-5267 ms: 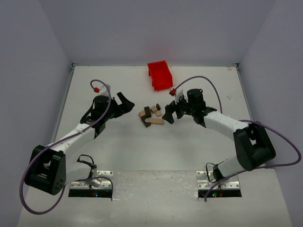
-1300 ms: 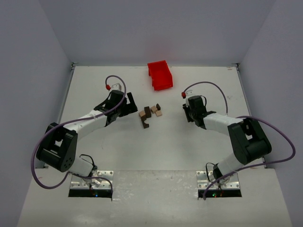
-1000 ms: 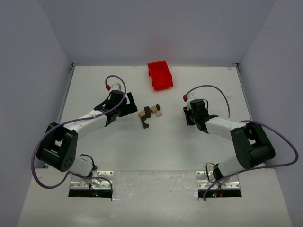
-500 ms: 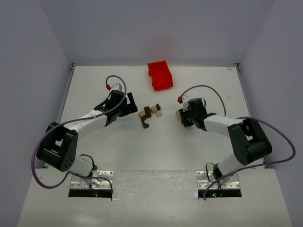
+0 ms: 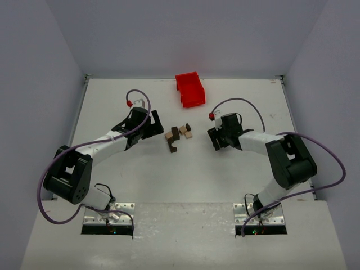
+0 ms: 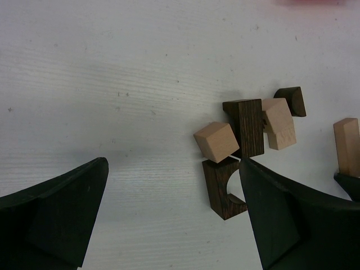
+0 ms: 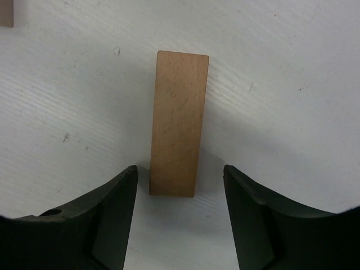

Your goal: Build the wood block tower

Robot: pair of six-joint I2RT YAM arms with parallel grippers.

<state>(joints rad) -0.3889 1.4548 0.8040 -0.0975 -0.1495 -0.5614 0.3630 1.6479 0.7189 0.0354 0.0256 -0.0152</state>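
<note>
Top external view: wood blocks [image 5: 179, 136] lie in a loose, low cluster at frame centre, pale and dark mixed, not stacked. Left gripper [image 5: 155, 122] sits just left of them, jaws spread wide, nothing between. Right gripper [image 5: 214, 138], right of the cluster, jaws apart, straddles a pale plank [image 7: 177, 124] lying flat on the table [image 7: 292, 67], a gap on either side. Red bin [image 5: 189, 89] sits above, apart.

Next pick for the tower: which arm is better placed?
Left. The right gripper is open with the tan plank it has already moved centred between its fingers, not touching them. The left gripper is open too, and nearer the block cluster, which lies off-centre, by one finger.
</note>
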